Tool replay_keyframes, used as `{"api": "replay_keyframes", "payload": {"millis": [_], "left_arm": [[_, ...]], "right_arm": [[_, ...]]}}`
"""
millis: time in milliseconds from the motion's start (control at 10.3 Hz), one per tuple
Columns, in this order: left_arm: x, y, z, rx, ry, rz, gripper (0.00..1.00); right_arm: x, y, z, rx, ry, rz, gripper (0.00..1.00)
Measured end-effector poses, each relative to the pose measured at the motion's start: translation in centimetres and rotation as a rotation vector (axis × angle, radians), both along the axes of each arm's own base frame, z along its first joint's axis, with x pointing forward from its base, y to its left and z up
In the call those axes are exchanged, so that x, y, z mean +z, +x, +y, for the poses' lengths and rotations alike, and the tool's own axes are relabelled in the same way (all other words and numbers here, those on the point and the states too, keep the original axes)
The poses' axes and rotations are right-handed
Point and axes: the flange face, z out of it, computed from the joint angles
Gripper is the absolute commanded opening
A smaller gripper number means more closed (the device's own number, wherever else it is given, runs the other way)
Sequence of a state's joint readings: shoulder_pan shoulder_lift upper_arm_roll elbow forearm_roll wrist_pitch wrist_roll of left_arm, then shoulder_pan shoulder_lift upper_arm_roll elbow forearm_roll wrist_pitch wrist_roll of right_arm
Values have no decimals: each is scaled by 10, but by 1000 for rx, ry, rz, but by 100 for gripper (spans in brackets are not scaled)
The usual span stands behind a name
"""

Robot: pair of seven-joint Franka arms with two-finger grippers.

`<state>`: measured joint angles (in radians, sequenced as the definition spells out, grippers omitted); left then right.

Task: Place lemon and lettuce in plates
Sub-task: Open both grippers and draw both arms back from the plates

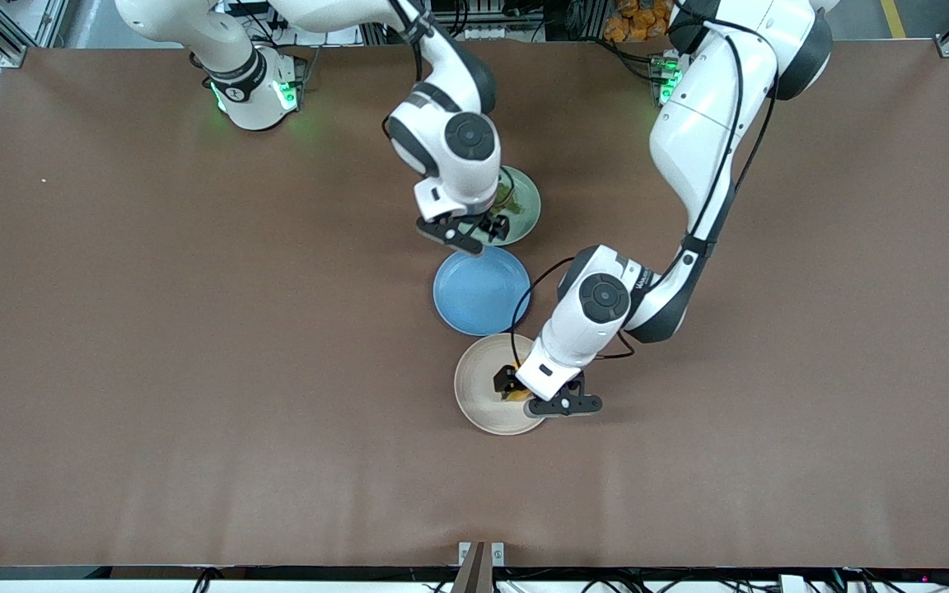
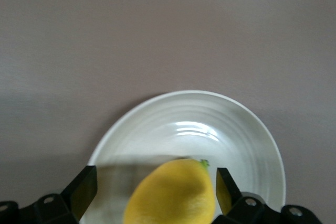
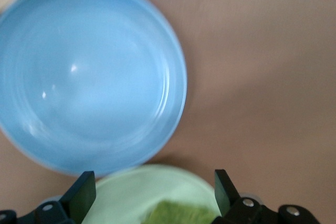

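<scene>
The yellow lemon lies in the cream plate; in the left wrist view the lemon sits between the fingers, above the plate. My left gripper is open around it, one finger close to it, the other well apart. The dark green lettuce lies in the mint green plate. My right gripper is open and empty just above that plate's rim, with the lettuce below it.
An empty blue plate lies between the two plates, almost touching both. Brown table surface spreads wide toward both arms' ends and toward the front camera.
</scene>
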<state>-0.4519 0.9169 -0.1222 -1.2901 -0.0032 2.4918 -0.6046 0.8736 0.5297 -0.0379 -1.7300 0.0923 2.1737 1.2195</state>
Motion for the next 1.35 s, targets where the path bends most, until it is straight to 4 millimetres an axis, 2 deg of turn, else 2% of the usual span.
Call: {"api": "replay_keyframes", "payload": {"millis": [290,581,774,968,1161,1355], "left_arm": [[23,17,39,-28,51,39,100],[37,38,91,-67,84,55,100],[35,51,133,-106,111,76,100],[30,65,187,-139,134,101,100],[26,74,235,-161,146,112,100],[23,78,268,-168,152,134,100]], "right_arm": [[-2,66,-70,37,7,9,100],[1,125,-156,93,26,6,100],[6,160,-222,128,6,-14,100],[10,186,-285,141,-15,-31,100],[8,200,-338,179,-9,-28,100],[8,208,-384,214,-21,-23,100]]}}
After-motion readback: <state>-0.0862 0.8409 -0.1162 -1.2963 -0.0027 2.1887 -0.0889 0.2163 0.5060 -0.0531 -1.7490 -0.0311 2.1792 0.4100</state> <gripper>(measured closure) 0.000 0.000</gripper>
